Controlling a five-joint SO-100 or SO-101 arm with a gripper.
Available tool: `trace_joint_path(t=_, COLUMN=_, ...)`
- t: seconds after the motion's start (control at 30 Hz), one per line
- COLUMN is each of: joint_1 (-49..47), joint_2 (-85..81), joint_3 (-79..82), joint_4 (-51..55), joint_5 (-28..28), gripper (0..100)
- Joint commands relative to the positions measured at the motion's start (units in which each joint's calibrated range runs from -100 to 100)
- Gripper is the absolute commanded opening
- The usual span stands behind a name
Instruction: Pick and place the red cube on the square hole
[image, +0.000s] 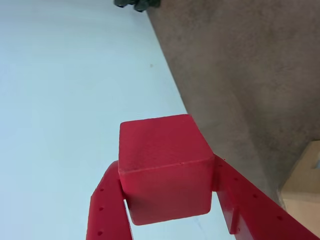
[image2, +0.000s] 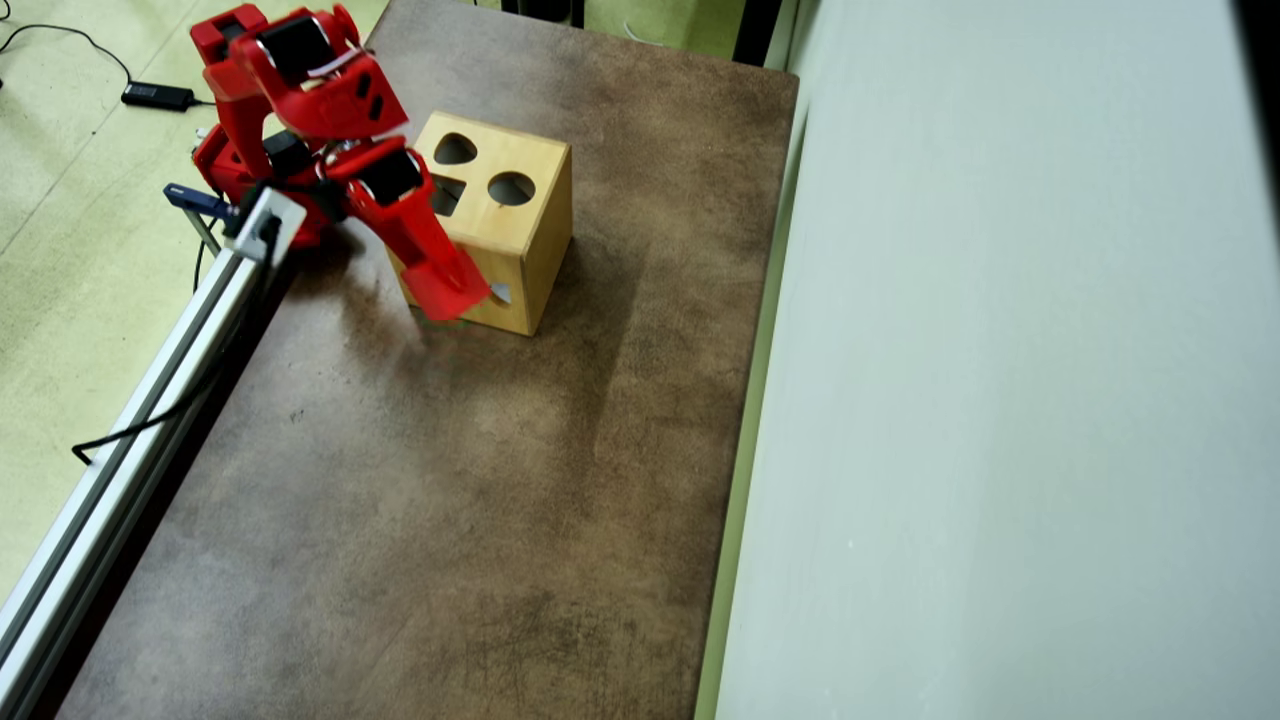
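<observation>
A mottled brown counter (image2: 420, 480) runs beside a pale wall, green floor past its left edge in the overhead view. The claw (image: 167, 200) pinches the red cube (image: 162, 167), raised above the wooden box (image2: 520, 230) near the counter's far edge. The arm partly covers the square hole (image2: 446, 196).

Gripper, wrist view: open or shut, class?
Shut on the red cube: the gripper has a finger pressed against each side of it.

Matt cube, wood box, mottled table
The red cube (image: 162, 167) looks matt and finely grainy; the wooden box (image2: 515, 225) smooth; the brown table (image2: 450, 480) dull.
</observation>
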Motion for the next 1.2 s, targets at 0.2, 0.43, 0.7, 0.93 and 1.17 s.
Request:
trace_joint_path(t=0.2, joint_1=-0.9, joint_2=-10.0, joint_3=-1.1, joint_4=0.2, joint_5=0.0, gripper=21)
trace_joint_path(t=0.43, joint_1=-7.0, joint_2=-12.5, joint_3=-1.8, joint_4=10.2, joint_5=0.2, gripper=21)
trace_joint_path(t=0.7, joint_1=-17.6, joint_2=-15.0, joint_3=-0.8, joint_4=19.2, joint_5=-0.1, gripper=21)
trace_joint_path(t=0.93, joint_1=-18.4, joint_2=-14.2, joint_3=-0.7, joint_4=19.2, joint_5=-0.2, gripper=21)
trace_joint_path(t=1.17, joint_1=-26.3, joint_2=-14.8, joint_3=7.5, joint_4=19.2, joint_5=-0.2, gripper=21)
